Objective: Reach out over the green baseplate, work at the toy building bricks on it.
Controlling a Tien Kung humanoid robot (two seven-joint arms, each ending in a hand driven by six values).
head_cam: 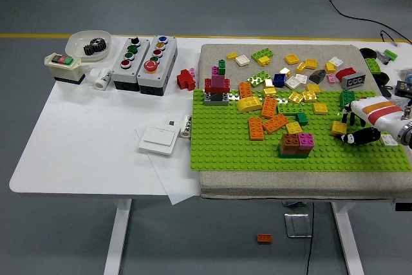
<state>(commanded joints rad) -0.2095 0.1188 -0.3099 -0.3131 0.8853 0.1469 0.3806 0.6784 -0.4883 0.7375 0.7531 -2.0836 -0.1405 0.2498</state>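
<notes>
The green baseplate (225, 149) is lying on the grey mat, and everything here is being placed against it. Nearest, toward its front edge, a brown-and-magenta stack (297, 144) is standing. Just right of that stack, over the plate's right end, the right hand (353, 128) is reaching in from the right edge, its dark fingers (362, 136) pointing left; they are lying right against a yellow brick (339, 128), but whether they are gripping it I cannot tell. Further back, orange bricks (275, 122) are lying aslant mid-plate, left of the hand. Loose bricks are scattering beyond the far edge. The left hand is not showing, so the right is the nearer one.
</notes>
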